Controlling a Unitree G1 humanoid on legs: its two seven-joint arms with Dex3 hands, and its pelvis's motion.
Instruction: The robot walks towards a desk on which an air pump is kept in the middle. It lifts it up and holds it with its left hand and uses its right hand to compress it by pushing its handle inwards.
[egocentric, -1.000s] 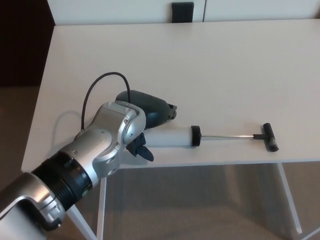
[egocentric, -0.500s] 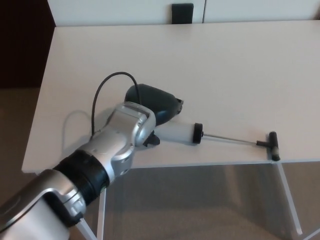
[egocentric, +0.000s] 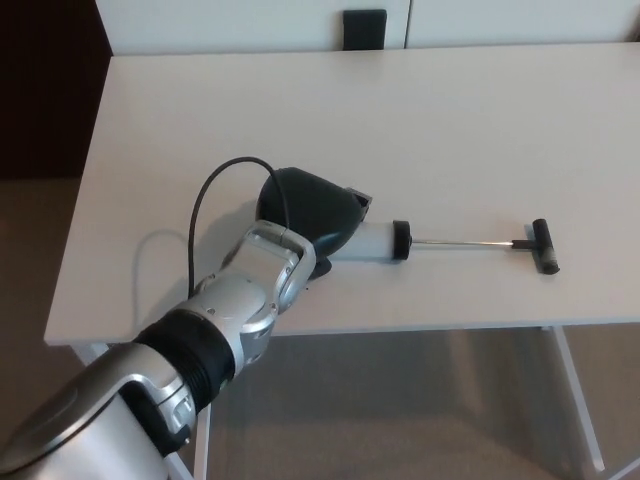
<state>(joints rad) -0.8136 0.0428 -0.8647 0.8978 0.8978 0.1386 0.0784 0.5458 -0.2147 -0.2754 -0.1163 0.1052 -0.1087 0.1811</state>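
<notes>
The air pump lies sideways near the desk's front edge, in the head view. Its white cylinder (egocentric: 368, 243) ends in a black cap (egocentric: 401, 240). A thin metal rod (egocentric: 468, 241) runs right from the cap to the black T-handle (egocentric: 543, 246), drawn far out. My left hand (egocentric: 312, 207) covers the cylinder's left end, dark back upward, and is closed around it. Its fingers are hidden beneath the hand. I cannot tell whether the pump rests on the desk or hangs just above it. My right hand does not show.
The white desk (egocentric: 450, 120) fills most of the view, its front edge just below the pump. A black chair back (egocentric: 365, 25) stands behind the far edge. A black cable (egocentric: 205, 195) loops up from my left wrist. A desk leg (egocentric: 578, 400) slants down at lower right.
My left hand has pushed farther up and right over the cylinder. The pump has shifted with it, and the handle end has swung away from the front edge.
</notes>
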